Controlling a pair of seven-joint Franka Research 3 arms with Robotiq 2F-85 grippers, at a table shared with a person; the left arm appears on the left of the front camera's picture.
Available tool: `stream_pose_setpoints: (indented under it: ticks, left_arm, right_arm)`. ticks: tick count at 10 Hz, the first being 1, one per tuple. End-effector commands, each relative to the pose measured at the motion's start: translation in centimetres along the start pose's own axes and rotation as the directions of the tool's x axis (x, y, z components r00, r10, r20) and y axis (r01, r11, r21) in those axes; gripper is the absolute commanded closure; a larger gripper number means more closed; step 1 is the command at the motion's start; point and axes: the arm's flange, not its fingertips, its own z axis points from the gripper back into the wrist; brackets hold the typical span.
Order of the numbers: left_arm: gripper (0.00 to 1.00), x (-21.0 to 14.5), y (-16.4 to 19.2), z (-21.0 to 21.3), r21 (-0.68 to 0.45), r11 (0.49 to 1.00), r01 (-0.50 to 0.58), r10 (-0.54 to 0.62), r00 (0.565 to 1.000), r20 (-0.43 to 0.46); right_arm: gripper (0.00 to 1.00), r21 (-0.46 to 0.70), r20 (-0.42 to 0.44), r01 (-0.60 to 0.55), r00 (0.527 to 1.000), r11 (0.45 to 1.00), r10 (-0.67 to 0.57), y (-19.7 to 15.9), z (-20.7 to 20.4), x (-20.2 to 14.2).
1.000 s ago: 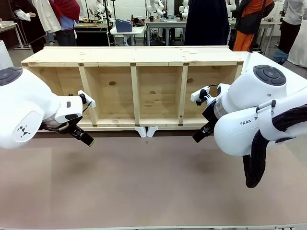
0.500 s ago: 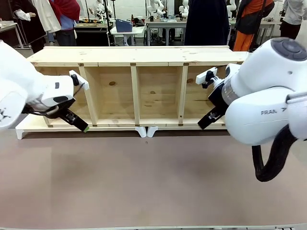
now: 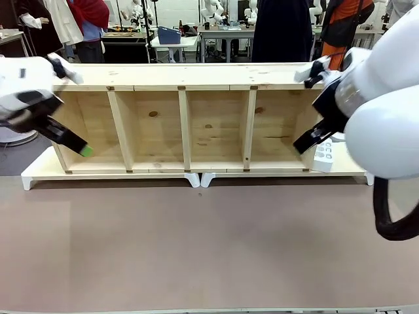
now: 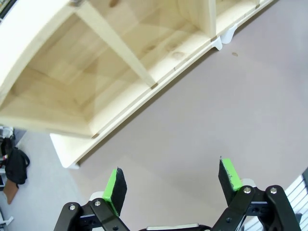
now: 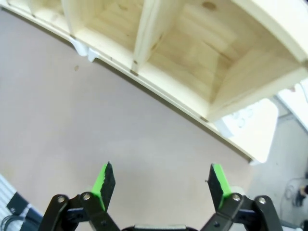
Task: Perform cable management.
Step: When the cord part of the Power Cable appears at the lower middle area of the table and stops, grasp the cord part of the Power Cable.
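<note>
Front view: left gripper and right gripper, both spread wide and empty, flank the wooden shelf; keep them clear of its end panels while seeking the cable.

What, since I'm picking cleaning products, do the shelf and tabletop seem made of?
The shelf looks like pale unfinished softwood, probably pine: grain and dark knots show, no gloss. The tabletop looks like smooth matte brown laminate or board: uniform, grainless; hard to say which.
</note>
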Motion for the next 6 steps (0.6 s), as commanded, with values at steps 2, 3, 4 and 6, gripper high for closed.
stream_pose_setpoints:
  ticks: [2,3,4,6]
  left_arm:
    - [0.00,-14.3,-1.9,3.6,0.048,0.997,-0.067,0.064,0.996,0.056]
    - [0.00,-15.5,-1.9,4.6,0.060,0.993,-0.097,0.093,0.993,0.066]
    - [0.00,-16.8,-2.1,5.6,0.064,0.990,-0.122,0.117,0.990,0.082]
    - [0.00,-19.2,-2.8,7.1,0.099,0.979,-0.176,0.164,0.979,0.123]
  right_arm:
    - [0.00,-0.062,0.025,0.065,0.998,0.996,-0.063,0.2,4.4,-6.6]
    - [0.00,-0.073,0.037,0.086,0.996,0.994,-0.083,0.0,5.6,-7.3]
    - [0.00,-0.077,0.052,0.106,0.993,0.991,-0.102,0.0,6.4,-8.0]
    - [0.00,-0.104,0.104,0.172,0.981,0.980,-0.161,0.1,8.0,-9.8]
